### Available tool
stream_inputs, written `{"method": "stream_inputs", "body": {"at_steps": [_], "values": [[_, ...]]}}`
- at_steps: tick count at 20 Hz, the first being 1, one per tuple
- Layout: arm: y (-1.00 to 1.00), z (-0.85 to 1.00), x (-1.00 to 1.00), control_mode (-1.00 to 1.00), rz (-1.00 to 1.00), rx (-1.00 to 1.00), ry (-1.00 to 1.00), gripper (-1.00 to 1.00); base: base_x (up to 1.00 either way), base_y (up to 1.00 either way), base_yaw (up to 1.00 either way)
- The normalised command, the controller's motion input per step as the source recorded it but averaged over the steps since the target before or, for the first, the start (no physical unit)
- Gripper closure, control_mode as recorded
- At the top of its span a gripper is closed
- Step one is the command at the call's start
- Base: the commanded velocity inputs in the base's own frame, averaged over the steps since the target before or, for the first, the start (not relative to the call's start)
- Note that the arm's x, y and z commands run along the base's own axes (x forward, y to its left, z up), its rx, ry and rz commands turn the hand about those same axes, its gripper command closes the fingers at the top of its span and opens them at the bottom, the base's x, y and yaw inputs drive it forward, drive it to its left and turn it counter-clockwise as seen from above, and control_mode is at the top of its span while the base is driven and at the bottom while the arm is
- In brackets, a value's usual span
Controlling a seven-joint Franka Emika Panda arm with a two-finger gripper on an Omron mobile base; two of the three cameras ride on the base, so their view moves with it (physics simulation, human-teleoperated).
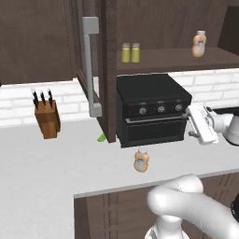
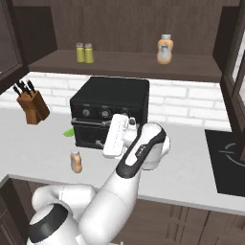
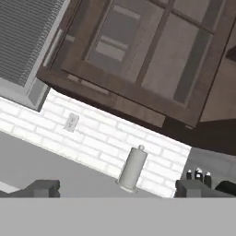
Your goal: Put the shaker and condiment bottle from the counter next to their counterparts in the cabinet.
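Now — bottle on the desk: the squat orange condiment bottle (image 1: 141, 160) stands upright at lower centre of the left base view, in front of the black oven (image 1: 151, 109) on the pale desk (image 1: 42, 168).
Shelf state: up in the cabinet (image 1: 186, 58), two yellow-green shakers (image 1: 130, 52) sit side by side at top centre, so the shaker looks home already; the matching orange bottle (image 1: 199, 44) stands well apart at upper right.
Claw: the claw (image 3: 117, 188) is wide open and empty, hanging at mid right of the left base view beside the oven front, turned away toward a paper towel roll (image 3: 132, 168) by the brick wall.
Handling guess: small, rigid, light plastic, probably smooth and a bit slippery; top-heavy enough to tip if nudged.
Where to grip: across the round belly below the cap, jaws level, squeezing gently.
Risk: little from the oven door, which is well behind and leaves ample room for the far finger.
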Motion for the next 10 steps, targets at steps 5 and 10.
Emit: {"method": "stream_inputs", "body": {"at_steps": [5,10], "values": [[0.00,-0.45,-0.20,-1.00,0.32,-0.35,0.11,-1.00,0.00,0.00,0.00],[0.08,-0.70,-0.52,-1.00,-0.03,-0.29,-0.06,-1.00,0.00,0.00,0.00]]}}
